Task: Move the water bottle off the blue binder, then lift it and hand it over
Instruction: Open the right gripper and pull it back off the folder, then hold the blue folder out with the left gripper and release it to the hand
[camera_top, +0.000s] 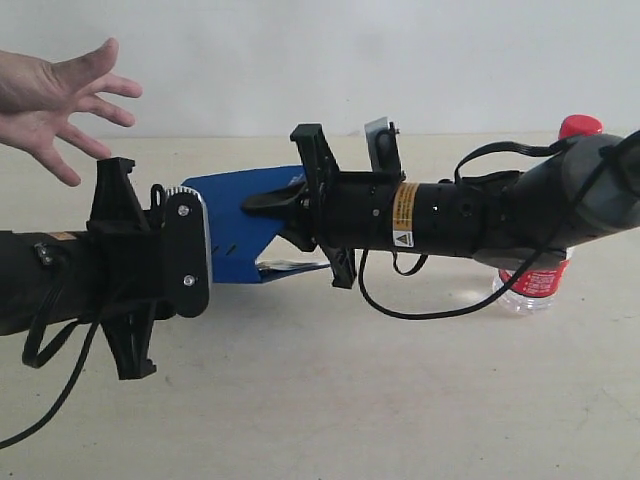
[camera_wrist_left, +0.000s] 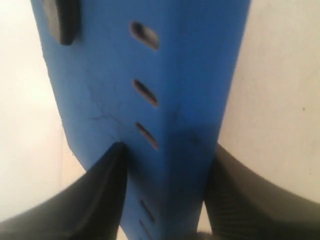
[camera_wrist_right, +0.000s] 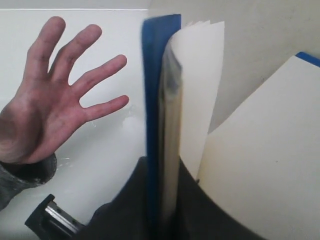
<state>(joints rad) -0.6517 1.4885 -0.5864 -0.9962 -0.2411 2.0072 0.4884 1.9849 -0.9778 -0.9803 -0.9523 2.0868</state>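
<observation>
The blue binder (camera_top: 238, 215) hangs in the air between both arms. My left gripper (camera_wrist_left: 167, 165) is shut on its slotted spine (camera_wrist_left: 150, 75), one dark finger (camera_wrist_left: 100, 195) on each side. My right gripper (camera_wrist_right: 167, 170) is shut on the blue cover edge (camera_wrist_right: 155, 75) together with some white pages (camera_wrist_right: 200, 90); in the exterior view its fingers (camera_top: 272, 200) lie over the binder from the right. The water bottle (camera_top: 535, 285) stands upright on the table behind the right arm, with its red cap (camera_top: 580, 125) showing above it. It is apart from the binder.
A person's open hand (camera_top: 55, 95) is held out at the upper left, fingers spread, also seen past the binder as the palm (camera_wrist_right: 50, 110). The beige table (camera_top: 330, 400) lies below. A black cable (camera_top: 420, 310) hangs under the right arm.
</observation>
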